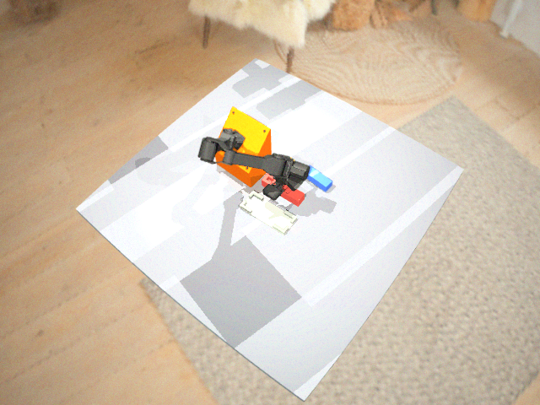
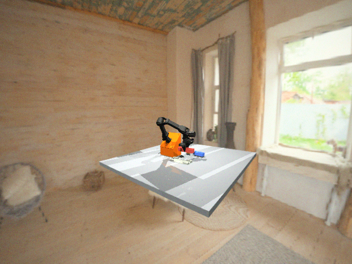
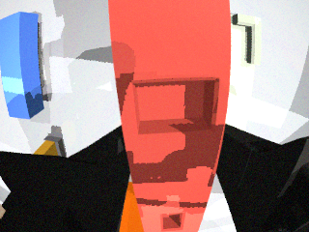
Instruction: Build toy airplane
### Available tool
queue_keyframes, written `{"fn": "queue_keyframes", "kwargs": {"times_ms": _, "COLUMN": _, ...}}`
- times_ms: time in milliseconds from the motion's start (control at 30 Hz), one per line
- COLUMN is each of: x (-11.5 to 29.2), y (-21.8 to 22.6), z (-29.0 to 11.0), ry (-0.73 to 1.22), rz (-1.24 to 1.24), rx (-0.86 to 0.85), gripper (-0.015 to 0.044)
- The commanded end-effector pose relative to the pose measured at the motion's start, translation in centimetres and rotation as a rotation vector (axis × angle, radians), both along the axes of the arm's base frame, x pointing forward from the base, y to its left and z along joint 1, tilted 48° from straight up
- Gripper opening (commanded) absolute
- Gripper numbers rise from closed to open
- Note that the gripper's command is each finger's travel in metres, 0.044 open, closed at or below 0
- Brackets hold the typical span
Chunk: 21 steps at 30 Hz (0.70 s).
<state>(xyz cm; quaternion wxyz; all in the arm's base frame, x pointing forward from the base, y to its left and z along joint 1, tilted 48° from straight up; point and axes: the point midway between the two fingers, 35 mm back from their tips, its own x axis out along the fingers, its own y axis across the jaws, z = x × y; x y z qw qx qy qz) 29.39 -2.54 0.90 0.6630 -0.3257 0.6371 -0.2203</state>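
Observation:
My gripper (image 1: 279, 190) (image 2: 186, 148) is shut on the red fuselage (image 1: 294, 197) (image 2: 190, 150) (image 3: 168, 45) and holds it a little above the table. The fuselage is just behind the pale cradle jig (image 1: 267, 212) (image 2: 180, 160) (image 3: 249, 39), not in it. In the wrist view the fuselage runs straight away from me, with a large square socket (image 3: 173, 100) on top and a small one (image 3: 170, 220) near its end. A blue part (image 1: 319, 179) (image 2: 199, 153) (image 3: 22, 65) lies on the table to the left of the gripper. I cannot make out the tail fin.
The orange wedge-shaped arm base (image 1: 249, 139) (image 2: 170, 144) stands right behind the work spot. The grey table (image 1: 348, 244) (image 2: 198, 181) stretches wide in front and to the right. Its edges are far from the parts.

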Motion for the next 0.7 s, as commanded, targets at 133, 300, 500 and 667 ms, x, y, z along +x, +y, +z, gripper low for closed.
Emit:
{"fn": "queue_keyframes", "kwargs": {"times_ms": 133, "x": -0.1, "y": -2.3, "z": 0.9, "ry": 0.007, "rz": 0.014, "rx": -0.011, "gripper": 0.0000}}
{"fn": "queue_keyframes", "kwargs": {"times_ms": 300, "x": -0.3, "y": -3.8, "z": 1.4, "ry": 0.012, "rz": 0.018, "rx": -0.018, "gripper": 0.0000}}
{"fn": "queue_keyframes", "kwargs": {"times_ms": 500, "x": -0.5, "y": -5.5, "z": 2.1, "ry": 0.018, "rz": 0.022, "rx": -0.031, "gripper": 0.0000}}
{"fn": "queue_keyframes", "kwargs": {"times_ms": 667, "x": -0.8, "y": -6.8, "z": 2.6, "ry": 0.022, "rz": 0.024, "rx": -0.042, "gripper": 0.0000}}
